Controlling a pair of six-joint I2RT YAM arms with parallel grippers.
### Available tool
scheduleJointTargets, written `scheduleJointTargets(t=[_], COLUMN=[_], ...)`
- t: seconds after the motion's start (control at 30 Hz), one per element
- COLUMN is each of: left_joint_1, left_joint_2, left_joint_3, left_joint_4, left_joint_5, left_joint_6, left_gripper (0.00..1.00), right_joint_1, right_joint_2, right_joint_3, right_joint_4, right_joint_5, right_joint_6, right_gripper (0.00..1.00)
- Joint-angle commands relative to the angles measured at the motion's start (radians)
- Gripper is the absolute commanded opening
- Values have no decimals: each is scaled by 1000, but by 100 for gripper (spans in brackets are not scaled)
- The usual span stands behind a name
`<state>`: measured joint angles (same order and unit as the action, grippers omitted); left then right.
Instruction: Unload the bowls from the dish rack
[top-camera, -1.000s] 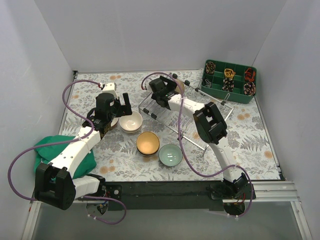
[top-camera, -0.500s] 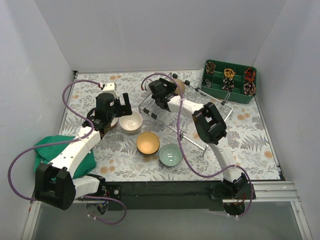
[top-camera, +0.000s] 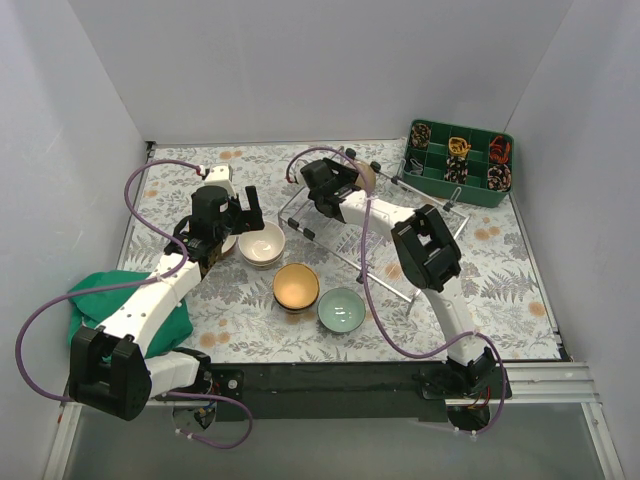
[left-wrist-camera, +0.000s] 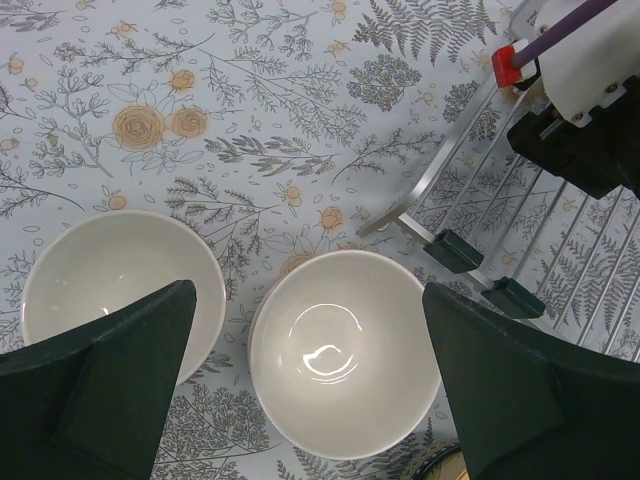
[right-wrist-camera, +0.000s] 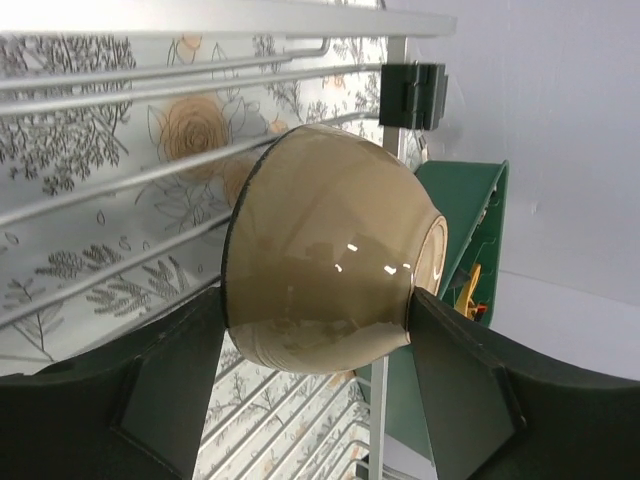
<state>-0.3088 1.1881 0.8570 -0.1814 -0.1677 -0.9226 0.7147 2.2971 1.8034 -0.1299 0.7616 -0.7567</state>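
The silver wire dish rack (top-camera: 385, 235) lies right of centre. My right gripper (top-camera: 347, 183) is over its far left corner, shut on a tan bowl (top-camera: 364, 176) tipped on its side. In the right wrist view the bowl (right-wrist-camera: 330, 260) sits between my fingers (right-wrist-camera: 150, 390), above the rack wires (right-wrist-camera: 120, 180). My left gripper (top-camera: 236, 214) is open and empty above two cream bowls (top-camera: 262, 244) (top-camera: 229, 243) on the table. In the left wrist view these bowls (left-wrist-camera: 345, 350) (left-wrist-camera: 115, 285) lie below the gripper (left-wrist-camera: 320, 400). An amber bowl (top-camera: 296, 286) and a celadon green bowl (top-camera: 341, 309) stand nearer.
A green compartmented tray (top-camera: 478, 187) of small items stands at the back right, just beyond the rack; it also shows in the right wrist view (right-wrist-camera: 455, 210). A green cloth (top-camera: 95, 300) lies under the left arm at the near left. White walls enclose the table.
My right gripper has shifted slightly right with the tan bowl over the rack's far corner. The left arm and the bowls on the table have not moved.
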Motion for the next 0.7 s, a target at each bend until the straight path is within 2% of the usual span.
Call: scheduleJointTargets(t=[0.0,0.23,0.5,0.67], left_joint_1=[7,7,7,7], left_joint_2=[-33,-38,-44,-45], left_joint_3=[5,4,4,1], left_joint_4=[-10,-10,-7,-4], left_joint_5=[0,-3,0,14], left_joint_6=[10,10,8,7], left_gripper=[98,98,98,98], right_joint_1=[3,17,15,6], right_joint_2=[-108,-203,-339,-435], right_joint_3=[-10,-49,-90,-147], right_joint_4=[-13,-45,-195,-246], right_joint_5=[61,48,-62,-203], right_joint_6=[-10,37,250,411], right_gripper=[39,28,27,26])
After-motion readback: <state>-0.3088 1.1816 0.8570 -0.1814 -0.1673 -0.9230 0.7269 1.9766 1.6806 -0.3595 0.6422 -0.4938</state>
